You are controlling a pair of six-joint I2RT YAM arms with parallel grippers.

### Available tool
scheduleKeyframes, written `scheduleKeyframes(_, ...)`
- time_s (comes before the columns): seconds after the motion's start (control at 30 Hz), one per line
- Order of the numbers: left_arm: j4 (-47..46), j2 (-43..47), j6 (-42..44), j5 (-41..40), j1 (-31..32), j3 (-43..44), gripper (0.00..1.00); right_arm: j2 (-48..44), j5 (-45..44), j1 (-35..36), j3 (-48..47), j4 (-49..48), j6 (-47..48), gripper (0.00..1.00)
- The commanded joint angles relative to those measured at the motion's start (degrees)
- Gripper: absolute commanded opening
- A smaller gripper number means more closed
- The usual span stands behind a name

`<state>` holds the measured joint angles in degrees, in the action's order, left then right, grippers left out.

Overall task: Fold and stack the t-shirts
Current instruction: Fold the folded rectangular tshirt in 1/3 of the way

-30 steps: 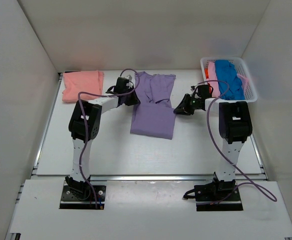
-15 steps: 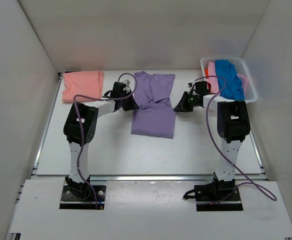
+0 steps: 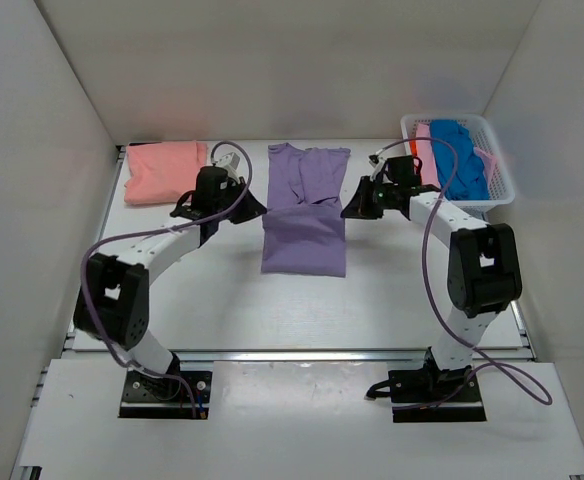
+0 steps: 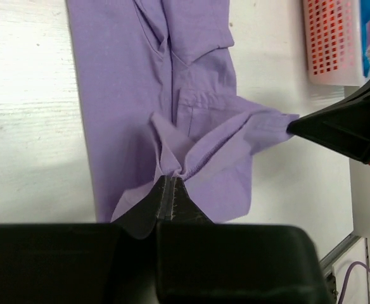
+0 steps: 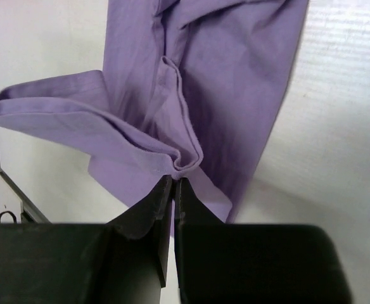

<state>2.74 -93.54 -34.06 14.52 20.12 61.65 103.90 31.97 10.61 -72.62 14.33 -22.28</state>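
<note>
Left gripper (image 4: pixel 170 182) and right gripper (image 5: pixel 174 182) clamped lavender t-shirt (image 3: pixel 307 235).

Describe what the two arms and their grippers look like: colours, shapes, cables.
The left arm and right arm match: white links between bulky black joint housings, each on a black base plate. A purple cable loops along each. The left gripper and right gripper are black and taper to wedge-shaped tips.

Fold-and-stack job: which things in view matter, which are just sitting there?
Job: lavender t-shirt, pinched by left hand and right hand; folded salmon-pink t-shirt; blue t-shirt and pink t-shirt in the white basket.
Lying about: the white basket itself; table.
</note>
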Motion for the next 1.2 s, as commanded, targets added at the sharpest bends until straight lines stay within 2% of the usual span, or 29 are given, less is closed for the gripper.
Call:
scheduleKeyframes(0.0,0.7,8.3,-0.5,-1.6,-0.6,-2.8,0.00,-5.5,0.0,0.8,2.1,0.2,1.2,0.00)
scheduleKeyframes(0.27,3.2,14.1,-0.4,-2.5,-1.0,-5.1,0.00,-10.6,0.9,1.5,4.0,0.3,0.4,0.00)
scheduleKeyframes(0.43,2.1,11.7,0.2,-2.0,-2.0,-5.3,0.00,-8.5,1.4,1.1,1.7,0.8,0.7,0.00)
scheduleKeyframes(0.63,0.0,3.2,1.5,-0.3,-2.8,-0.7,0.00,-2.9,2.7,-1.5,-2.9,1.1,1.5,0.00)
scheduleKeyframes(0.93,-0.7,-14.5,4.2,1.5,-4.2,14.0,0.00,10.0,3.8,-3.5,-15.2,1.9,2.0,0.00)
scheduleKeyframes(1.0,-1.1,-17.4,3.8,1.7,-5.1,16.8,0.11,13.4,3.6,-3.5,-18.9,3.5,3.5,0.02)
scheduleKeyframes(1.1,-1.0,-20.4,2.5,2.3,-6.5,20.3,0.29,17.6,2.1,-3.7,-25.2,6.3,5.0,0.15)
scheduleKeyframes(1.13,-1.2,-20.5,2.1,2.5,-6.9,20.4,0.43,18.2,1.0,-3.7,-26.7,7.3,5.6,0.19)
scheduleKeyframes(1.17,-1.4,-20.5,1.8,2.9,-7.4,21.2,0.44,18.4,-0.1,-3.7,-28.0,7.9,5.2,0.23)
